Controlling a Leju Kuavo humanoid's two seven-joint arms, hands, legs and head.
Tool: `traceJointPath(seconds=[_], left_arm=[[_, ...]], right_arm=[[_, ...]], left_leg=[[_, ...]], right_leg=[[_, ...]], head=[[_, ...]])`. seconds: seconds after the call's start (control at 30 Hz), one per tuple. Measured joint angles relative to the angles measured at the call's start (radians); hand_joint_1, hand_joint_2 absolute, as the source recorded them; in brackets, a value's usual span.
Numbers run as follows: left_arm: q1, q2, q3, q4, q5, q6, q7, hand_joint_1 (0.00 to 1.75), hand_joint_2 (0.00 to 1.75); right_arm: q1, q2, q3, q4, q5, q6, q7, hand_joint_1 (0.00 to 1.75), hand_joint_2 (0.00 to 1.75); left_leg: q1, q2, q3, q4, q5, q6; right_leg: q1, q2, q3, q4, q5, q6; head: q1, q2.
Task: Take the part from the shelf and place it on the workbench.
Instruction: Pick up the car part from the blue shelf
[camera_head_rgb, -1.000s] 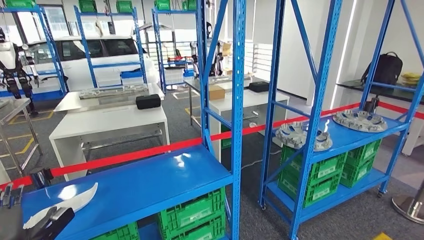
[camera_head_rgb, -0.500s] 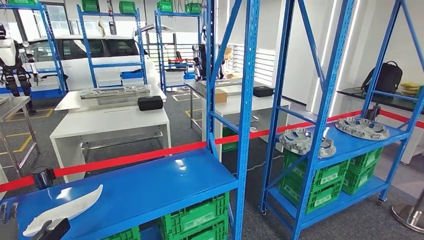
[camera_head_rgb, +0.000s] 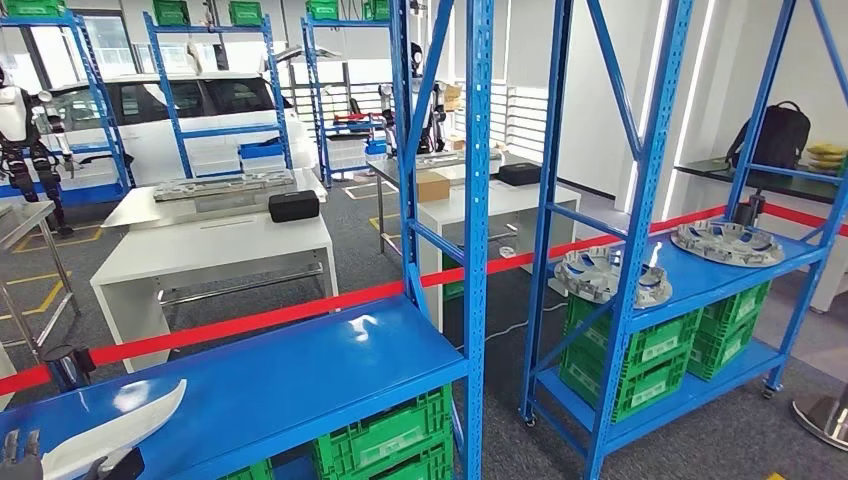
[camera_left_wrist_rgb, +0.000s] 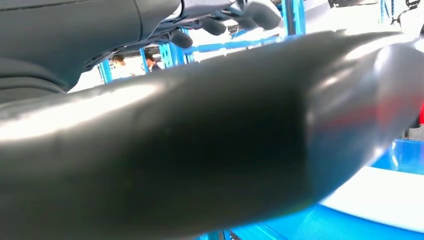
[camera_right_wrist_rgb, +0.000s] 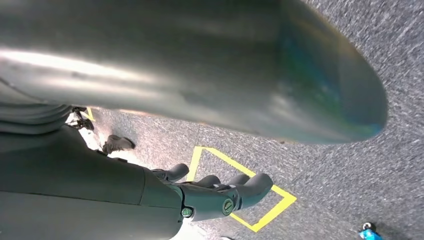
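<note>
A white curved part (camera_head_rgb: 118, 432) lies on the blue shelf (camera_head_rgb: 300, 370) at the bottom left of the head view. My left hand (camera_head_rgb: 60, 462) is at the part's near end, with pale fingers (camera_head_rgb: 14, 448) on one side and the dark thumb (camera_head_rgb: 122, 466) on the other. In the left wrist view the thumb (camera_left_wrist_rgb: 200, 150) looms large, the fingers (camera_left_wrist_rgb: 240, 15) stand apart from it with nothing between, and the white part (camera_left_wrist_rgb: 385, 195) lies beyond. My right hand (camera_right_wrist_rgb: 220, 192) hangs over the grey floor, fingers loose, holding nothing. A white workbench (camera_head_rgb: 215, 245) stands beyond the shelf.
A red barrier tape (camera_head_rgb: 300, 310) runs behind the shelf. A blue upright (camera_head_rgb: 476, 200) bounds the shelf on the right. Green crates (camera_head_rgb: 385, 435) sit below it. The neighbouring rack carries round metal castings (camera_head_rgb: 610, 275). A black case (camera_head_rgb: 294, 205) rests on the workbench.
The whole head picture has shifted as the camera moved. My left hand now sits lower at the picture's edge, and more of the white part shows.
</note>
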Motion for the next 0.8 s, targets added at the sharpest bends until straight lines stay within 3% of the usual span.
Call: traceJointPath(seconds=[0.07, 0.1, 0.13, 0.17, 0.23, 0.3, 0.37, 0.47, 0.5, 0.57, 0.6, 0.63, 0.67, 0.73, 0.8], left_arm=[[0.008, 0.001, 0.003, 0.002, 0.000, -0.002, 0.002, 0.00, 0.00], [0.014, 0.002, 0.006, 0.003, 0.000, -0.002, 0.003, 0.00, 0.00], [0.020, 0.002, 0.008, 0.003, 0.000, -0.003, 0.003, 0.00, 0.00], [0.024, 0.003, 0.010, 0.004, 0.000, -0.003, 0.003, 0.00, 0.00], [0.025, 0.005, 0.011, 0.002, 0.000, -0.002, 0.005, 0.00, 0.00], [0.020, 0.007, 0.013, 0.000, 0.000, -0.002, 0.008, 0.00, 0.00], [0.013, 0.011, 0.016, -0.002, 0.000, -0.002, 0.011, 0.00, 0.00], [0.000, 0.016, 0.017, -0.007, -0.001, -0.002, 0.015, 0.00, 0.00], [-0.005, 0.016, 0.018, -0.009, -0.001, -0.002, 0.015, 0.00, 0.00], [-0.012, 0.017, 0.021, -0.009, -0.001, -0.003, 0.017, 0.00, 0.00], [-0.012, 0.017, 0.022, -0.009, -0.001, -0.004, 0.017, 0.00, 0.00], [-0.012, 0.017, 0.024, -0.009, -0.001, -0.005, 0.017, 0.00, 0.00], [-0.011, 0.017, 0.024, -0.009, -0.001, -0.005, 0.017, 0.00, 0.00], [-0.012, 0.017, 0.025, -0.009, -0.001, -0.005, 0.017, 0.00, 0.00], [-0.015, 0.018, 0.025, -0.010, -0.001, -0.005, 0.018, 0.00, 0.00]], right_arm=[[0.001, 0.000, -0.001, 0.000, 0.002, 0.000, 0.001, 0.00, 0.00], [0.001, 0.000, -0.001, 0.000, 0.003, 0.000, 0.001, 0.00, 0.00], [0.001, 0.000, -0.002, 0.000, 0.004, 0.000, 0.001, 0.00, 0.00], [0.001, 0.000, -0.002, 0.000, 0.005, 0.000, 0.001, 0.00, 0.00], [0.000, 0.000, -0.003, 0.000, 0.006, 0.000, 0.001, 0.00, 0.00], [-0.001, 0.000, -0.003, 0.000, 0.008, 0.000, 0.001, 0.00, 0.00], [-0.001, 0.000, -0.003, 0.000, 0.008, 0.002, 0.001, 0.00, 0.00], [-0.002, 0.000, -0.004, 0.000, 0.010, 0.003, 0.000, 0.00, 0.00], [-0.003, -0.001, -0.004, 0.000, 0.010, 0.003, 0.000, 0.00, 0.00], [-0.002, -0.001, -0.005, 0.000, 0.010, 0.003, 0.001, 0.00, 0.00], [-0.001, -0.002, -0.005, 0.000, 0.010, 0.003, 0.001, 0.00, 0.00], [0.000, -0.002, -0.005, 0.000, 0.010, 0.003, 0.002, 0.00, 0.00], [0.000, -0.002, -0.005, 0.000, 0.010, 0.003, 0.001, 0.00, 0.00], [-0.001, -0.002, -0.005, 0.000, 0.010, 0.003, 0.001, 0.00, 0.00], [-0.001, -0.002, -0.005, 0.000, 0.010, 0.004, 0.001, 0.00, 0.00]], left_leg=[[0.000, 0.000, -0.073, 0.137, -0.054, -0.005], [0.000, 0.000, -0.104, 0.187, -0.065, -0.005], [0.000, 0.000, -0.119, 0.204, -0.057, -0.004], [0.000, 0.000, -0.113, 0.178, -0.029, 0.000], [-0.002, 0.000, -0.053, 0.040, 0.047, 0.011], [-0.008, 0.001, 0.000, -0.067, 0.082, 0.022], [-0.014, 0.002, 0.012, -0.087, 0.080, 0.029], [-0.005, 0.001, 0.023, -0.100, 0.084, 0.045], [-0.001, 0.001, 0.027, -0.104, 0.085, 0.050], [-0.001, 0.002, 0.030, -0.103, 0.081, 0.056], [-0.001, 0.002, 0.031, -0.102, 0.079, 0.057], [-0.001, 0.002, 0.031, -0.100, 0.076, 0.057], [-0.001, 0.001, 0.033, -0.097, 0.073, 0.055], [0.001, 0.000, 0.036, -0.088, 0.063, 0.048], [-0.001, -0.001, 0.035, -0.079, 0.053, 0.037]], right_leg=[[0.001, 0.001, 0.004, 0.000, -0.004, -0.006], [0.002, 0.001, 0.005, 0.001, -0.006, -0.008], [0.003, 0.002, 0.007, 0.001, -0.008, -0.009], [0.004, 0.002, 0.010, 0.002, -0.010, -0.008], [0.005, 0.002, 0.017, 0.002, -0.016, -0.005], [0.008, 0.002, 0.021, 0.003, -0.021, 0.003], [0.008, 0.002, 0.022, 0.000, -0.023, 0.014], [0.010, 0.000, 0.013, 0.025, -0.042, 0.030], [0.010, 0.000, -0.006, 0.066, -0.063, 0.035], [0.007, -0.001, -0.076, 0.201, -0.120, 0.042], [0.006, -0.001, -0.109, 0.259, -0.135, 0.044], [0.005, -0.001, -0.130, 0.286, -0.133, 0.046], [0.004, -0.001, -0.127, 0.268, -0.109, 0.047], [0.001, -0.003, -0.071, 0.136, -0.037, 0.047], [0.002, -0.004, -0.021, 0.032, -0.002, 0.040]], head=[[-0.002, 0.000], [-0.003, 0.000], [-0.003, 0.000], [-0.004, 0.000], [-0.005, 0.000], [-0.004, 0.000], [-0.003, 0.000], [0.000, 0.000], [0.001, 0.000], [0.003, 0.000], [0.004, 0.000], [0.005, 0.000], [0.005, 0.000], [0.006, 0.000], [0.006, 0.000]])
